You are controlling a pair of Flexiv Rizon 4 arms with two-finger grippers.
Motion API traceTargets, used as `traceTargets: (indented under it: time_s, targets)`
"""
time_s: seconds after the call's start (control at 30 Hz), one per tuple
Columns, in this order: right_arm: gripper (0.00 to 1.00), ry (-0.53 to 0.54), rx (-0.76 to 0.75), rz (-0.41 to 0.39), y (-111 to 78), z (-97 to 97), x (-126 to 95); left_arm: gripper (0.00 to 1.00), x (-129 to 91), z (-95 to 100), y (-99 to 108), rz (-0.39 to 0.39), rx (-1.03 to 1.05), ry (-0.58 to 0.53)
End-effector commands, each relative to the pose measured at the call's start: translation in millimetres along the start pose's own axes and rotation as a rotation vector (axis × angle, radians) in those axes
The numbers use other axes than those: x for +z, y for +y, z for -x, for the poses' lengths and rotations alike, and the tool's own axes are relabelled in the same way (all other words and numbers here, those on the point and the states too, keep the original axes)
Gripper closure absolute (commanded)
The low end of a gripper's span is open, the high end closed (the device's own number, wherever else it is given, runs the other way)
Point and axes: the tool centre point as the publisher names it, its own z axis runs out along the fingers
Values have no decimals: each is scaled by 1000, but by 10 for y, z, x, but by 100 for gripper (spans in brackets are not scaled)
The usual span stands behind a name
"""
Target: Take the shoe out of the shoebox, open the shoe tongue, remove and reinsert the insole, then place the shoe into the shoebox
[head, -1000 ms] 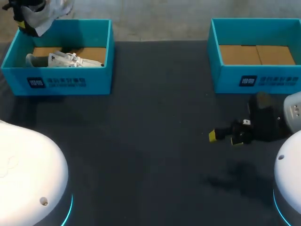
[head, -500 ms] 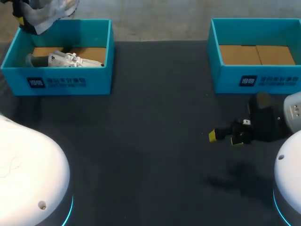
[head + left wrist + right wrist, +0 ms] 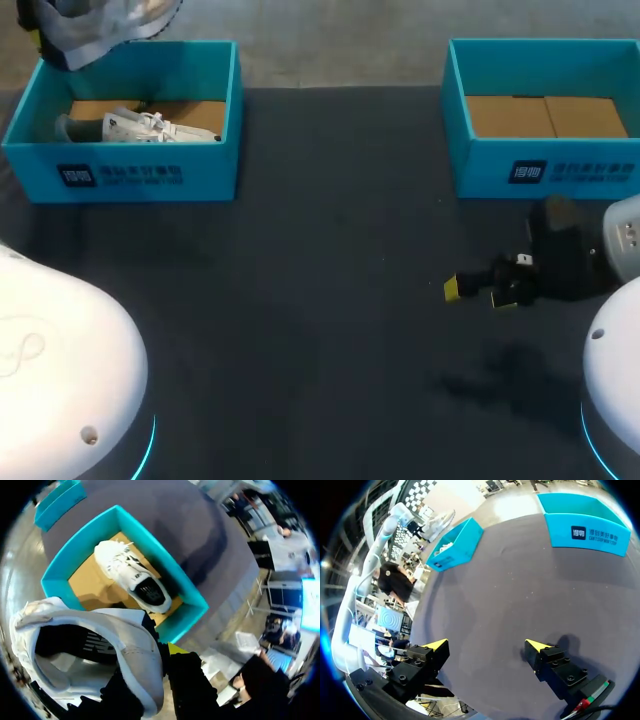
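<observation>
Clamping the heel collar of the white shoe [image 3: 90, 650], your left gripper [image 3: 159, 652] holds it above the left shoebox [image 3: 192, 597], where a second shoe [image 3: 132, 575] lies. The insole work looks done, so I'd next lower it into the box. Your right gripper [image 3: 487, 647] hovers over the table, fingers apart, ready to help.

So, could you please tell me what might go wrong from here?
The left hand grips the white mesh sneaker only by the rim of its opening, so it may slip or swing. A drop could land it on the second white sneaker in the teal cardboard shoebox below.
</observation>
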Motion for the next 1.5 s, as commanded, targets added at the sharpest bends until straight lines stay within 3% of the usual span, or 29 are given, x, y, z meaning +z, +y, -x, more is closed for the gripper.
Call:
traceTargets:
  time_s: [0.03, 0.37, 0.47, 0.8, 1.5]
  targets:
    - [0, -5, 1, 2, -20, -15, -6, 100, -2, -102, 75, 30, 169, -12]
    - [0, -5, 1, 2, -20, -15, -6, 100, 71, -85, 270, 60, 526, 38]
    - [0, -5, 1, 2, -20, -15, -6, 100, 98, -100, 293, 71, 658, 5]
    - [0, -5, 1, 2, -20, -15, -6, 100, 95, -8, 371, 72, 694, 9]
    - [0, -5, 1, 2, -20, -15, -6, 100, 87, 11, 331, 78, 663, 21]
